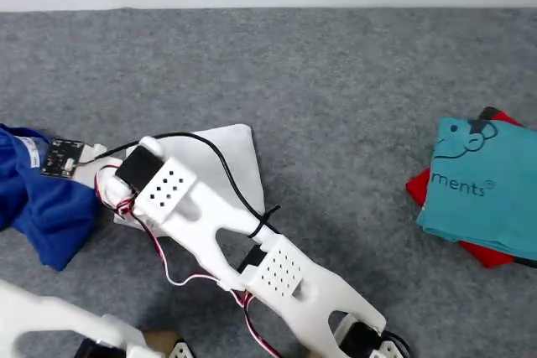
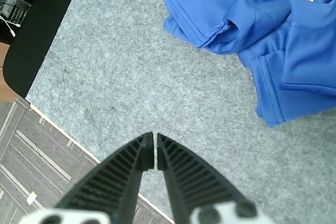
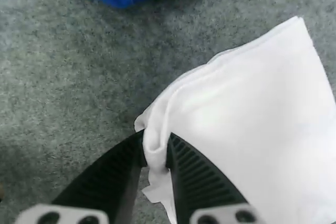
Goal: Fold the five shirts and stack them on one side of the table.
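At the left edge of the table (image 1: pixel 336 81): blue shirt (image 1: pixel 42 207), crumpled and unfolded, neck label showing. The left gripper (image 2: pixel 155 141) hangs over bare grey surface near it, jaws pressed together on nothing.

Left of centre: white shirt (image 1: pixel 231 153), lying flat and partly folded. The right gripper (image 3: pixel 156 148) is clamped on a bunched edge of it.

Far right: teal shirt (image 1: pixel 482 186), folded, resting on a folded red shirt (image 1: pixel 419 190); judged to be the stack begun.

Step in hand, as judged: folding the white shirt. Next move calls for drawing the pinched edge across without dragging the layers beneath, then carrying the shirt to the right-hand stack.
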`<act>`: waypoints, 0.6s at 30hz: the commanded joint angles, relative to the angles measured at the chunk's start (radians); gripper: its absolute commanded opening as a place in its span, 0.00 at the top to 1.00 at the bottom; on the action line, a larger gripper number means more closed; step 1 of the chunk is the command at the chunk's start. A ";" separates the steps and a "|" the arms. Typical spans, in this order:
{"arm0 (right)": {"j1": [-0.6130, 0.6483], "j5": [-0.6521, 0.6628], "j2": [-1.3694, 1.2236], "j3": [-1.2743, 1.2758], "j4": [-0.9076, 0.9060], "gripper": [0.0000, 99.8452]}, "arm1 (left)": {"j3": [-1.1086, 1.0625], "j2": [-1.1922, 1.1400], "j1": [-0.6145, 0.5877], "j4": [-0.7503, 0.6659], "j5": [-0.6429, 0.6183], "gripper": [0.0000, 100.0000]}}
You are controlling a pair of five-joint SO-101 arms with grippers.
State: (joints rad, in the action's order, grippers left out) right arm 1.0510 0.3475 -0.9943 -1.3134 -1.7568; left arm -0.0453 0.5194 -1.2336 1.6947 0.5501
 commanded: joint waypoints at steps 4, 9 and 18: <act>-0.059 -0.083 0.102 -0.017 -0.038 0.70 | 0.002 0.021 0.002 -0.051 0.011 0.98; -0.067 -0.029 0.214 -0.009 -0.038 0.72 | 0.002 0.020 0.011 -0.074 0.011 0.98; -0.104 0.091 0.206 0.098 -0.035 0.98 | -0.004 0.020 0.080 -0.071 0.008 0.98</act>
State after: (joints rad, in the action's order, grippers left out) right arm 0.9712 0.4120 -0.8132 -1.2336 -1.7568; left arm -0.0529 0.5194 -1.1722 1.6410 0.5501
